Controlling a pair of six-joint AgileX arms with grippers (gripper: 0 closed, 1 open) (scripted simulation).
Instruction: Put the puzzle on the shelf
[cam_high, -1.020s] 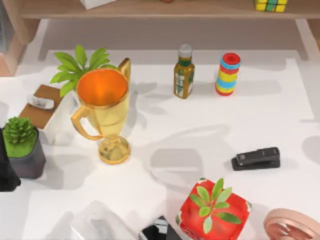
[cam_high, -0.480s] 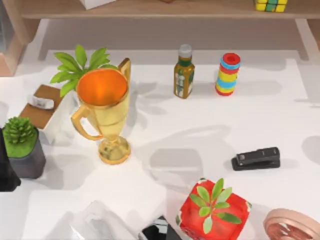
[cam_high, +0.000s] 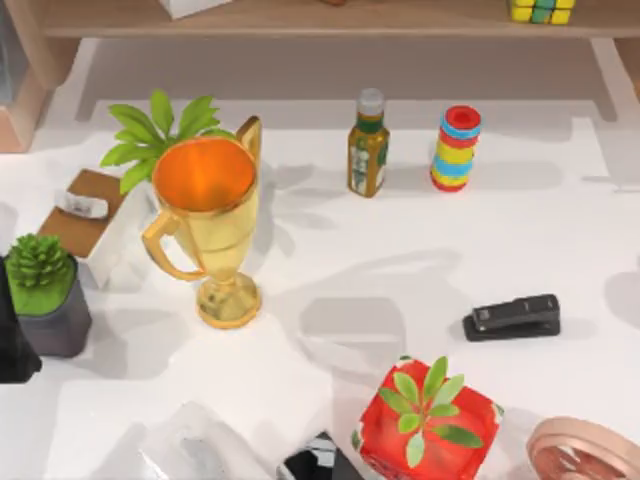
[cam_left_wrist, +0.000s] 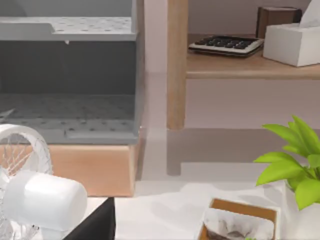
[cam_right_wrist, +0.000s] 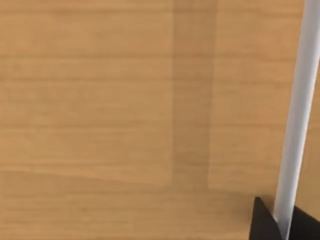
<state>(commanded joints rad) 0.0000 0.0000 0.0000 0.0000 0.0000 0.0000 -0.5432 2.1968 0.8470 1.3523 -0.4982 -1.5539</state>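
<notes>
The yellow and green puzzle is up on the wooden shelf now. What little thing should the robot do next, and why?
Probably nothing more than staying parked, or at most one check. In the top view the puzzle already rests on the shelf at its right end, and nothing is touching it. No tool is near it, so the job looks done, though the picture's edge cuts off part of the puzzle.

A faint grey shadow at the bench's (cam_high: 400, 260) right edge is reaching farther in to the left and moving toward the back, possibly cast by an arm out of view. The objects themselves are not shifting.
</notes>
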